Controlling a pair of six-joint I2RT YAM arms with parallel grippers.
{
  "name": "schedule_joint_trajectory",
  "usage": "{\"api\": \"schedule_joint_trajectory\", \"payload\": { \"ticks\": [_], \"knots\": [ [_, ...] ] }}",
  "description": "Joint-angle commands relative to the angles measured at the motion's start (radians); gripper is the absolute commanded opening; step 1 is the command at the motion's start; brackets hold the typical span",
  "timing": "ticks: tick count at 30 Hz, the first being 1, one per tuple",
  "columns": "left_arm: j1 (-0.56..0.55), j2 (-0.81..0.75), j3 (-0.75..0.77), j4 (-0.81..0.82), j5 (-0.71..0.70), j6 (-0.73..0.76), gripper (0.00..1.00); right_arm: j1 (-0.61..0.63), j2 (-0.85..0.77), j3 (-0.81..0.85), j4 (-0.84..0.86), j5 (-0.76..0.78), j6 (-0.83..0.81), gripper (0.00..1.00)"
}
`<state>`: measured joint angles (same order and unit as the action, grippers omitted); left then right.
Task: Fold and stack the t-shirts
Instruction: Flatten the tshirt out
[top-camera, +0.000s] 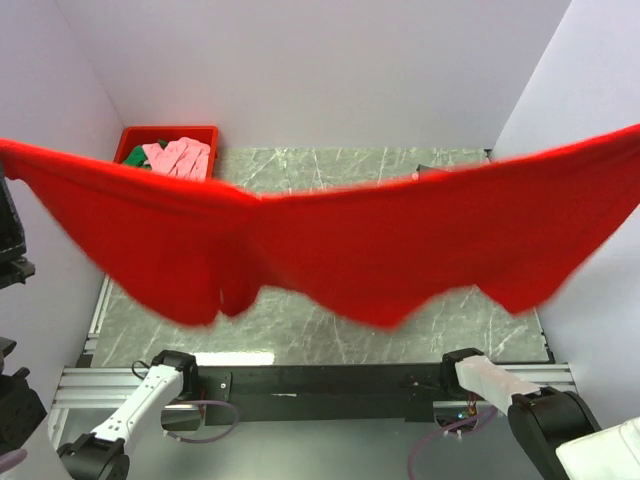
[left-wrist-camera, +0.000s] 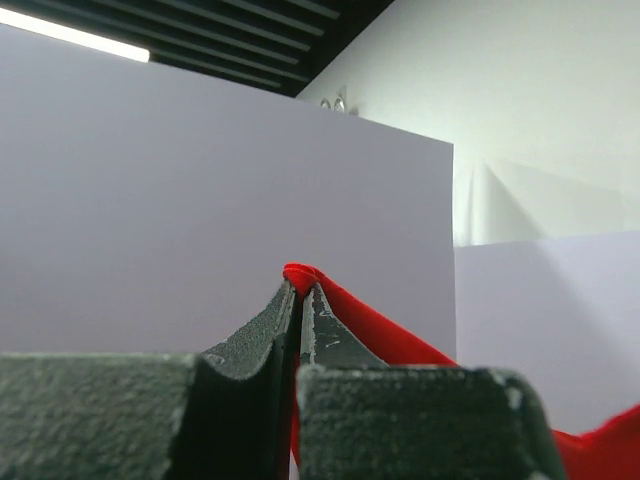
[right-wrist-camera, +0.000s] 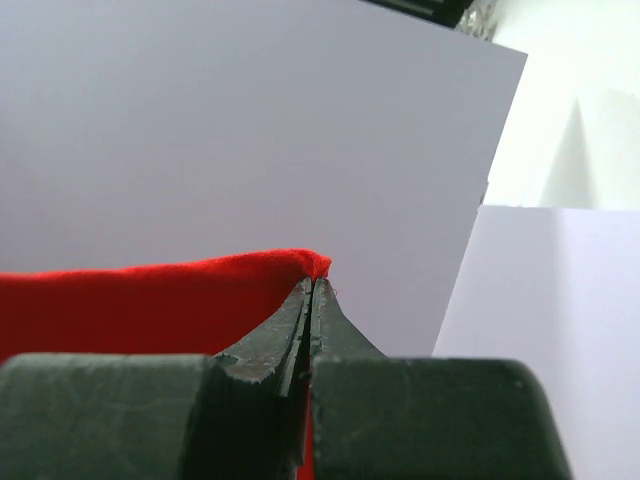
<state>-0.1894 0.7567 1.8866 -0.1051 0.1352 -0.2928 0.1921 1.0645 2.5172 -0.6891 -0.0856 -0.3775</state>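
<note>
A large bright red t-shirt (top-camera: 340, 245) hangs stretched across the whole top view, high above the table, sagging in the middle. Its two ends run off the left and right edges of that view, where both grippers are out of sight. In the left wrist view my left gripper (left-wrist-camera: 299, 290) is shut on a corner of the red t-shirt (left-wrist-camera: 380, 325), which peeks over the fingertips. In the right wrist view my right gripper (right-wrist-camera: 313, 287) is shut on another edge of the red t-shirt (right-wrist-camera: 140, 305). Pink (top-camera: 180, 155) and green (top-camera: 138, 158) t-shirts lie in the bin.
A red plastic bin (top-camera: 165, 135) stands at the back left of the marble table (top-camera: 330, 165). Pale walls close the workspace at the back and both sides. The arm bases (top-camera: 165, 375) sit at the near edge.
</note>
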Motion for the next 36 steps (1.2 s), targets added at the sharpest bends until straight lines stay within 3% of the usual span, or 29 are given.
{"api": "schedule_joint_trajectory", "payload": {
  "ticks": [1, 6, 10, 13, 17, 21, 26, 32, 36],
  "knots": [
    [0.004, 0.039, -0.046, -0.013, 0.021, -0.014, 0.01, -0.003, 0.052, -0.121, -0.010, 0.049, -0.014, 0.00],
    [0.002, 0.044, -0.271, 0.024, 0.000, 0.001, 0.00, -0.003, 0.052, -0.319, 0.017, 0.030, -0.006, 0.00],
    [0.002, 0.079, -0.469, 0.096, 0.009, 0.003, 0.00, -0.014, 0.035, -0.629, 0.120, 0.021, -0.003, 0.00],
    [0.002, 0.148, -0.637, 0.182, 0.014, 0.003, 0.00, -0.039, 0.034, -0.857, 0.239, 0.000, 0.012, 0.00],
    [0.007, 0.362, -0.790, 0.286, 0.012, 0.024, 0.00, -0.060, 0.144, -1.066, 0.377, -0.089, 0.034, 0.00],
    [0.031, 0.646, -0.733, 0.337, 0.032, 0.038, 0.00, -0.062, 0.363, -1.123, 0.454, -0.182, 0.031, 0.00],
    [0.085, 1.027, -0.526, 0.317, 0.069, 0.014, 0.01, -0.054, 0.695, -1.000, 0.488, -0.174, 0.025, 0.00],
    [0.110, 1.277, -0.200, 0.180, 0.089, 0.017, 0.00, -0.059, 0.834, -0.877, 0.482, -0.129, 0.031, 0.00],
    [0.131, 1.349, -0.109, 0.139, 0.112, 0.020, 0.00, -0.060, 0.848, -0.853, 0.485, -0.114, 0.022, 0.00]
  ]
}}
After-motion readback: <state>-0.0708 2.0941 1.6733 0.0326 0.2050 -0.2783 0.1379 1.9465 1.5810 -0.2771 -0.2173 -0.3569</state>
